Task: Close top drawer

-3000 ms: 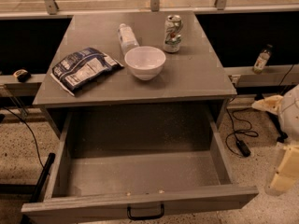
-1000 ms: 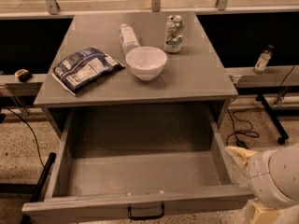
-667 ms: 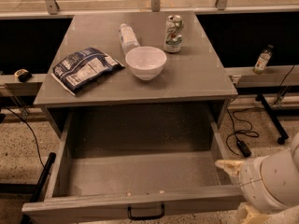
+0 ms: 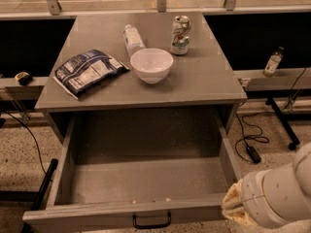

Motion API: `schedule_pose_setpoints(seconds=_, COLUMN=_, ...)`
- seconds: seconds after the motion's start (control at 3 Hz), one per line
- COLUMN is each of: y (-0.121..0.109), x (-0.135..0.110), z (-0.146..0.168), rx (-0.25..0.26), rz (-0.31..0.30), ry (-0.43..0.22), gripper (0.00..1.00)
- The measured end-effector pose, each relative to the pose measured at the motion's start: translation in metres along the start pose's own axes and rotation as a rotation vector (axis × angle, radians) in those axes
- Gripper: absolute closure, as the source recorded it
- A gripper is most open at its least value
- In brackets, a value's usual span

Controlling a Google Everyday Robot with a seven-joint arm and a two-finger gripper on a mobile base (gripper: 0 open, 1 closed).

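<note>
Your workspace, a robotics test lab, speckled floor, loose cables with power brick, grey cabinet topped with chip bag, bowl, can, bottle, your gripper low right beside the open top drawer.

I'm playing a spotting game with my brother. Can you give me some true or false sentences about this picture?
1. The drawer is wide open. True.
2. The drawer is full of toys. False: it looks empty.
3. A white bowl sits on the cabinet top. True.
4. The can is lying on its side. False: it stands upright.
5. The gripper is low on the right, by the drawer's front corner. True.
</note>
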State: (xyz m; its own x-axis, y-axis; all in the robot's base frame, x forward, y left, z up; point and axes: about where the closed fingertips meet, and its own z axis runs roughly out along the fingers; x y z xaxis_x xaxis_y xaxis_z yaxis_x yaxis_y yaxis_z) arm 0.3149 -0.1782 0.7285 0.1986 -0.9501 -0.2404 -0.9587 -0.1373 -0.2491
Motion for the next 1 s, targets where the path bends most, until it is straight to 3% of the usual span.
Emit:
schedule_pose_setpoints(seconds=0.33, y=0.006, x=-0.005, z=0.025, rx=-0.028, rz=-0.015, ry=0.010, gripper=0.96)
schedule_pose_setpoints(seconds=1.0, y=0.015, x=-0.005, z=0.058, rx=-0.045, rz=0.006, ry=0.027, gripper=1.00)
